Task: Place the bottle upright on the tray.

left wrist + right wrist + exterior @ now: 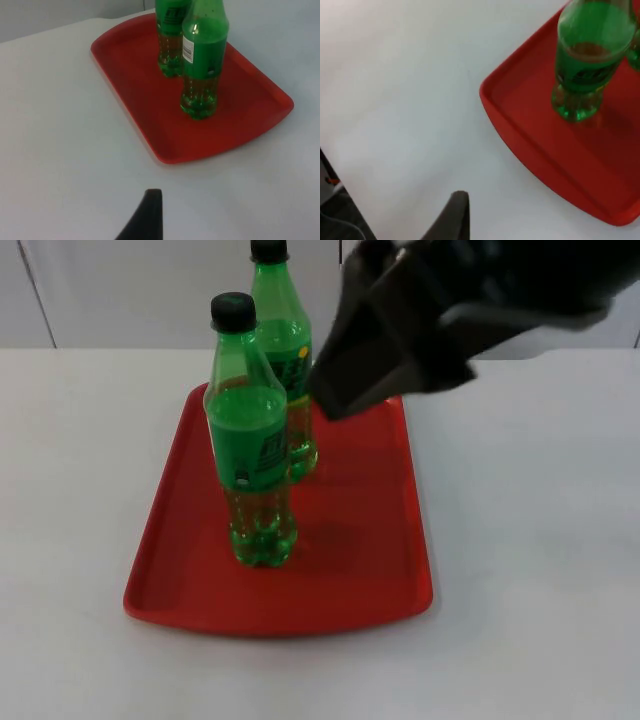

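Observation:
Two green bottles with black caps stand upright on the red tray (365,560): one toward the front (255,455), the other behind it (285,350). My right gripper (345,390) hovers, blurred, above the tray's back right part, beside the rear bottle and clear of both; nothing shows in it. In the right wrist view a green bottle (587,65) stands on the tray (530,120), seen from above. My left gripper (149,217) is over bare table, apart from the tray (145,85), where the nearer bottle (202,65) and the farther one (172,40) stand.
White table top (530,540) surrounds the tray on all sides. The grey partition wall (120,290) closes the back. The table's edge (340,170) runs well away from the tray in the right wrist view.

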Motion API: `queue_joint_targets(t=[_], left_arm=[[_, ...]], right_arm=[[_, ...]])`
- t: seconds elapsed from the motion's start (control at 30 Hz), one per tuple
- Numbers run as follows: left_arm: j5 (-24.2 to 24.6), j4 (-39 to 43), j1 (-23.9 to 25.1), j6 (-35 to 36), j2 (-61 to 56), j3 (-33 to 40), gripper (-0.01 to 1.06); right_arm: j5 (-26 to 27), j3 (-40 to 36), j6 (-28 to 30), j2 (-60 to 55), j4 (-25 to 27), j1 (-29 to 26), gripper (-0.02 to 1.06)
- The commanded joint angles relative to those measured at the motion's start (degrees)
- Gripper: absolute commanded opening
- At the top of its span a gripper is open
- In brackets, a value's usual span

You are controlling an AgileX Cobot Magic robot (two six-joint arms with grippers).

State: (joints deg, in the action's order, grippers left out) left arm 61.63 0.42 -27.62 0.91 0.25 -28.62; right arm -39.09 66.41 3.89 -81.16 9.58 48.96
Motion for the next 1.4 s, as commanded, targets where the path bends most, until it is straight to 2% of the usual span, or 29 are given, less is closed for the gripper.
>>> queue_joint_targets(t=[0.0, 0.17, 0.37, 0.57, 0.77, 0.97, 1.37], left_arm=[[-0.09, -0.03, -0.30, -0.20, -0.25, 0.29, 0.93], [-0.09, -0.03, -0.30, -0.20, -0.25, 0.29, 0.93], [-0.09, -0.03, -0.30, -0.20, -0.25, 0.29, 0.93], [-0.09, -0.03, -0.30, -0.20, -0.25, 0.29, 0.93], [-0.09, -0.03, -0.30, -0.20, -0.25, 0.29, 0.93], [-0.09, -0.03, -0.30, -0.20, -0.25, 0.29, 0.93], [-0.09, -0.03, -0.30, -0.20, -0.25, 0.29, 0.93]], right_arm=[[-0.61, -1.61, -0.03, 4.04, -0.25, 0.32, 0.97], [-0.28, -6.72, 0.40, 11.51, -0.25, 0.32, 0.97], [2.56, -14.53, 0.40, 21.53, -0.25, 0.32, 0.97], [2.49, -21.29, 0.40, 32.83, -0.25, 0.32, 0.97], [1.76, -24.93, 0.40, 41.50, -0.25, 0.32, 0.97], [-1.06, -28.36, 0.40, 52.07, -0.25, 0.32, 0.97], [-12.20, -31.07, 0.40, 70.28, -0.47, 0.32, 0.97]])
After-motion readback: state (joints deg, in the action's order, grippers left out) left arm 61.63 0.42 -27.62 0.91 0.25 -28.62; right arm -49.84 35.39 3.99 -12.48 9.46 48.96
